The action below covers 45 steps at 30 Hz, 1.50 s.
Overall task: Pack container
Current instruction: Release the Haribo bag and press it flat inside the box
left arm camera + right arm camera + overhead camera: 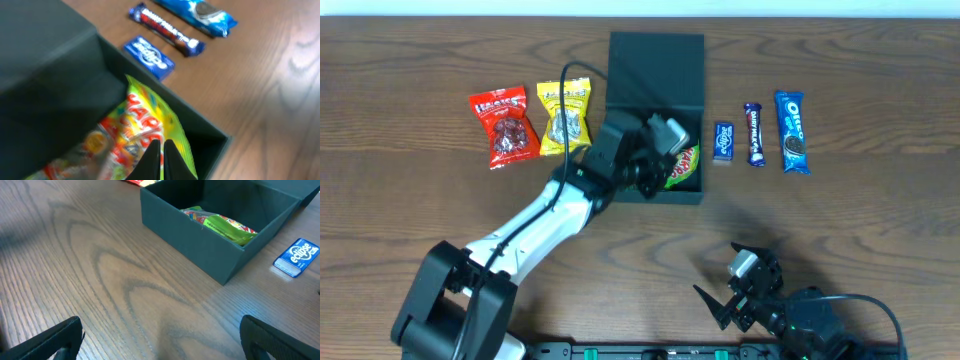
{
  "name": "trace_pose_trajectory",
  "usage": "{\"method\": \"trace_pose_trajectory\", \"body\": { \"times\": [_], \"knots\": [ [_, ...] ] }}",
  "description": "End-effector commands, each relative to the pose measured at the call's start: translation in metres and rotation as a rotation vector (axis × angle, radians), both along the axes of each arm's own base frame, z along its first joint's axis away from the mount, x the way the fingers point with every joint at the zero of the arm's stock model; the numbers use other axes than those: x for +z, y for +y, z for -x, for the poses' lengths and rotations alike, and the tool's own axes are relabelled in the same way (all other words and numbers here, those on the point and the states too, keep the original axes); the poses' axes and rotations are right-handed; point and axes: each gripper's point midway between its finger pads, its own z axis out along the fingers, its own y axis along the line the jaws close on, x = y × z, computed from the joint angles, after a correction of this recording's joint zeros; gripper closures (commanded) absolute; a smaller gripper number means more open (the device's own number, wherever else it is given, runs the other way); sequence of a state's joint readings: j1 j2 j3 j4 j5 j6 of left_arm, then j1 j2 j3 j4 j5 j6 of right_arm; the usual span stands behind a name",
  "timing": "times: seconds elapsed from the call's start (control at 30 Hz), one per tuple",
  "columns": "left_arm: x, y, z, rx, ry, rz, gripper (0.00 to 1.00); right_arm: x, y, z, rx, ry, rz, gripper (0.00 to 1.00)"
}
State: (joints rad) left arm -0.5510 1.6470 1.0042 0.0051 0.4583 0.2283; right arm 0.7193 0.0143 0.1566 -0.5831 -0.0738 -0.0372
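Note:
The container [657, 195] is a dark square box with its lid [656, 65] folded back flat behind it. It also shows in the left wrist view [50, 70] and the right wrist view [190, 250]. A green snack packet [686, 168] leans inside against the box's right wall [150, 112] [227, 226]. My left gripper [161, 150] reaches into the box, and its fingers are pressed together on the packet's edge. My right gripper [160, 337] is wide open and empty, low over bare table in front of the box [720, 300].
A red packet [504, 128] and a yellow packet [565, 118] lie left of the box. To its right lie a small blue Eclipse pack [723, 142], a dark chocolate bar [754, 134] and a blue Oreo pack [792, 131].

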Motion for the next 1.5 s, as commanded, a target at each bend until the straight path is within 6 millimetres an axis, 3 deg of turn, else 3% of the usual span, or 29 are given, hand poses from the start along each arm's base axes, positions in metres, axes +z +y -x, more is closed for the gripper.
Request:
{"method": "trace_pose_trajectory", "body": {
  "times": [0.0,0.17,0.27,0.47,0.97,1.2,1.47],
  "knots": [
    [0.013,-0.005,-0.019,-0.011,-0.075,-0.078,0.94,-0.001,0.001,0.001,0.009,-0.012,0.007,0.01],
    [0.000,-0.005,-0.026,-0.005,-0.106,-0.227,0.94,-0.001,0.001,0.001,0.009,-0.012,0.008,0.01],
    [-0.020,-0.008,-0.019,-0.036,-0.065,-0.268,0.94,-0.001,0.001,0.001,0.009,-0.012,0.007,0.01],
    [-0.060,-0.008,-0.005,-0.084,0.052,-0.304,0.94,-0.001,0.001,0.001,0.009,-0.012,0.008,0.01],
    [-0.110,-0.010,0.009,-0.130,0.174,-0.328,0.94,-0.001,0.001,0.001,0.009,-0.012,0.008,0.01],
    [-0.102,-0.015,-0.001,-0.100,0.159,-0.306,0.94,-0.001,0.001,0.001,0.009,-0.012,0.007,0.01],
    [-0.045,-0.035,-0.029,-0.095,0.088,-0.264,0.94,-0.001,0.001,0.001,0.009,-0.012,0.008,0.01]
  ]
}}
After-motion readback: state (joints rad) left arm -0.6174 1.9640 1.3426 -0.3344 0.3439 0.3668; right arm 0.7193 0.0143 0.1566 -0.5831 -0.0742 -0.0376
